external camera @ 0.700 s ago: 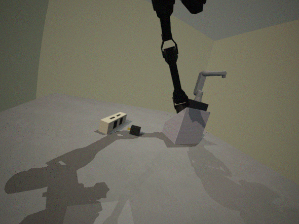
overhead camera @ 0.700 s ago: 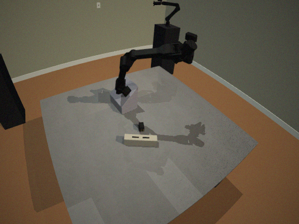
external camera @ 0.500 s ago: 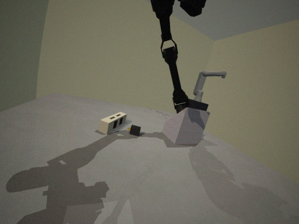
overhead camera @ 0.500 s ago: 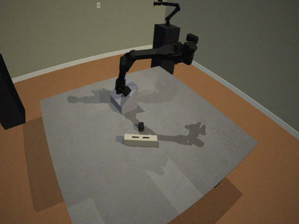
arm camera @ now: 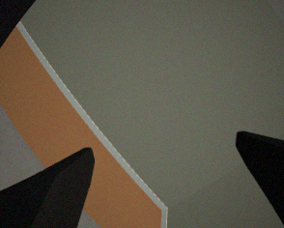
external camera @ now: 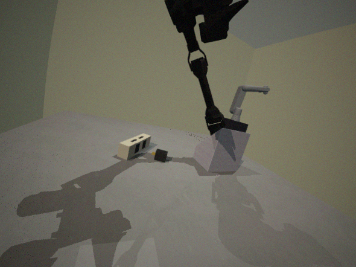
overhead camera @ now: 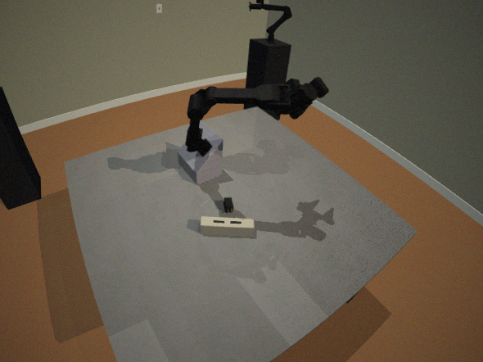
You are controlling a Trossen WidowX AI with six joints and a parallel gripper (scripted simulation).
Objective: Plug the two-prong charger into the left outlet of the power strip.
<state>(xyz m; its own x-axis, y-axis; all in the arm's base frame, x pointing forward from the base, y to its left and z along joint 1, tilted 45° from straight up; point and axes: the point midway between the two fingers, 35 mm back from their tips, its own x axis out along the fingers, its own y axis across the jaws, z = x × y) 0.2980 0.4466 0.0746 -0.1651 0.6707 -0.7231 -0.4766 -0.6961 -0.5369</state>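
Note:
The small black charger (overhead camera: 228,204) (external camera: 161,155) lies on the table between the arm's base block and the power strip, its brass prongs pointing toward the strip. The cream power strip (overhead camera: 227,228) (external camera: 123,151) has two dark outlet slots on top and dark patches on the side facing the charger. My gripper (arm camera: 166,147) is open and empty, its two fingers wide apart in the wrist view. It is raised high above the table, away from both charger and strip, and the wrist view shows only wall, floor and a table edge.
The pale base block (overhead camera: 209,165) (external camera: 227,151) carries the arm behind the charger. A dark pedestal (overhead camera: 268,63) with another small arm stands beyond the table's far corner. Another dark block (overhead camera: 18,168) stands off the table at the left. Arm shadows cross the grey table (overhead camera: 135,229).

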